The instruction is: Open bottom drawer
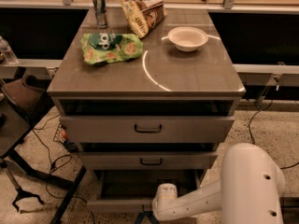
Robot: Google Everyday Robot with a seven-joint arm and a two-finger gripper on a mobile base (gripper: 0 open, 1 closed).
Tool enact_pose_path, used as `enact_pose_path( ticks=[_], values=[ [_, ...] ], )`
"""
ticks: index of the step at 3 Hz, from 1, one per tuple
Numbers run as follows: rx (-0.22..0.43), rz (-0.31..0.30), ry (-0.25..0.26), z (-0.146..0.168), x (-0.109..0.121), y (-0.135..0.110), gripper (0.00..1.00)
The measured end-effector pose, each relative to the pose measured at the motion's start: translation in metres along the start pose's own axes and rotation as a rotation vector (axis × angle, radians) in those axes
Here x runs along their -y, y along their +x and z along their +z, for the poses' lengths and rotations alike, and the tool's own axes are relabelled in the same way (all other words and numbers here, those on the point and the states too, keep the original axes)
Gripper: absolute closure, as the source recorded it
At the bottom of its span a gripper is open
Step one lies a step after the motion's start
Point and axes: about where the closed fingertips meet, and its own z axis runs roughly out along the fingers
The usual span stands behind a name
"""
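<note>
The bottom drawer [117,204] is the lowest of three grey fronts on the cabinet. It stands pulled out, and its plain tray [145,185] shows dark and open behind the front. Its handle is hidden. My white arm [196,202] reaches in from the lower right to the drawer's front edge. My gripper [144,217] hangs at the picture's bottom edge, right at the drawer front, mostly cut off.
Above are the middle drawer [149,161] and the top drawer [147,128], both slightly out. On the cabinet top lie a green chip bag [110,47], a can [99,9], a brown snack bag [142,12] and a white bowl [188,38]. Cables and a stand leg [28,197] cross the floor at left.
</note>
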Motion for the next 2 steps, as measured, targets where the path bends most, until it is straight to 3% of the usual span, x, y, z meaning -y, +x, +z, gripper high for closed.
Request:
enact_pose_path(
  ticks=[2],
  values=[
    [0.005,-0.008,0.006,-0.0037,0.0005,-0.0002,1.00]
  ],
)
